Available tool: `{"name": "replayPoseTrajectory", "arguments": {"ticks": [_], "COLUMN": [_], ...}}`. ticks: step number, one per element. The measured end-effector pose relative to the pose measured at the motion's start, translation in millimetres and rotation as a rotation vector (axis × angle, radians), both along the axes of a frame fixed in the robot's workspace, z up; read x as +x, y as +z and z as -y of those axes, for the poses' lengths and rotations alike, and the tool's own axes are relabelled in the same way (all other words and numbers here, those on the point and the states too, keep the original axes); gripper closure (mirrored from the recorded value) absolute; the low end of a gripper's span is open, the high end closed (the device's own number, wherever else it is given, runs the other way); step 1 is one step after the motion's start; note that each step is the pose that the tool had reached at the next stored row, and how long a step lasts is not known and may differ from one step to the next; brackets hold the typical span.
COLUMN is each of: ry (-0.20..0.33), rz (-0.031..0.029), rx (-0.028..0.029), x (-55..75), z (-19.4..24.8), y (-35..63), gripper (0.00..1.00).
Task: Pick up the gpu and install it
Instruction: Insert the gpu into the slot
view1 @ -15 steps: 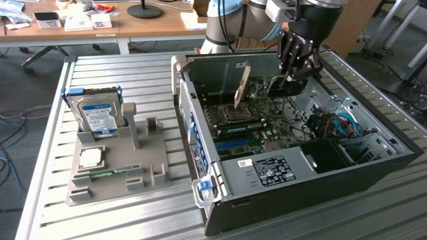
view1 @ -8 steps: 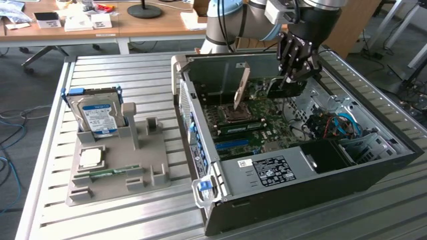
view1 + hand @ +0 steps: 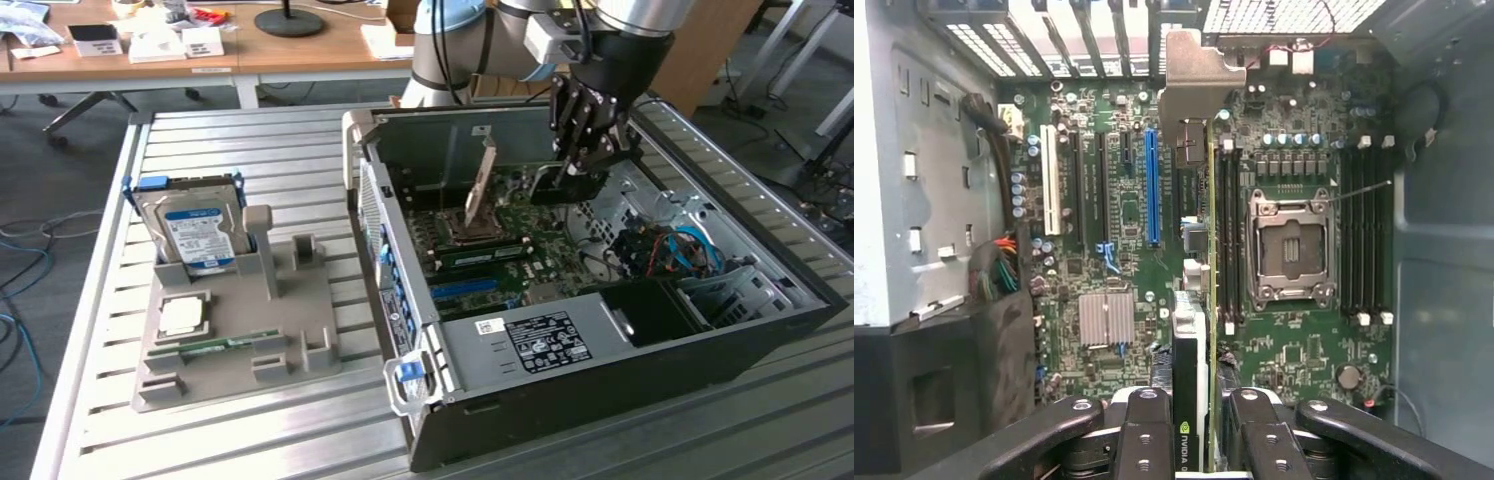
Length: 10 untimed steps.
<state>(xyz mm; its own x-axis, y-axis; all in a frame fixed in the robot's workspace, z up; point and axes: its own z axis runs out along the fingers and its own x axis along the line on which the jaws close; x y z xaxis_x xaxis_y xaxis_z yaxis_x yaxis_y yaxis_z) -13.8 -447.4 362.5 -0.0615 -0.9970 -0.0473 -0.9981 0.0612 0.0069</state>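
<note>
The gpu (image 3: 1194, 330) hangs edge-on between my fingers (image 3: 1149, 440), its green board edge and black fan cover running away from the camera to the silver end bracket (image 3: 1194, 90). My gripper (image 3: 1204, 445) is shut on it. In the exterior view the gripper (image 3: 587, 160) reaches down into the open computer case (image 3: 601, 390), holding the dark gpu (image 3: 554, 185) just above the motherboard (image 3: 514, 270). In the wrist view the card hangs over the board between the blue expansion slot (image 3: 1152, 190) and the black memory slots (image 3: 1232, 230). Whether it touches the board I cannot tell.
An open CPU socket (image 3: 1289, 245) lies beside the card. The case walls (image 3: 914, 180) close in on both sides. On the slatted table (image 3: 187, 140), a grey holder (image 3: 287, 330) carries a silver hard drive (image 3: 198, 232), a processor chip (image 3: 180, 315) and a memory stick (image 3: 214, 347).
</note>
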Motion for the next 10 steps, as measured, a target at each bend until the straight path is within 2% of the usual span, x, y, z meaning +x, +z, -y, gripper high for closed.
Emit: {"name": "replayPoseTrajectory", "arguments": {"ticks": [10], "ry": [0.0], "rz": [0.0003], "rx": [0.0001], "x": [-8.9], "z": [4.9], "y": [-13.4], "gripper": [0.73]}}
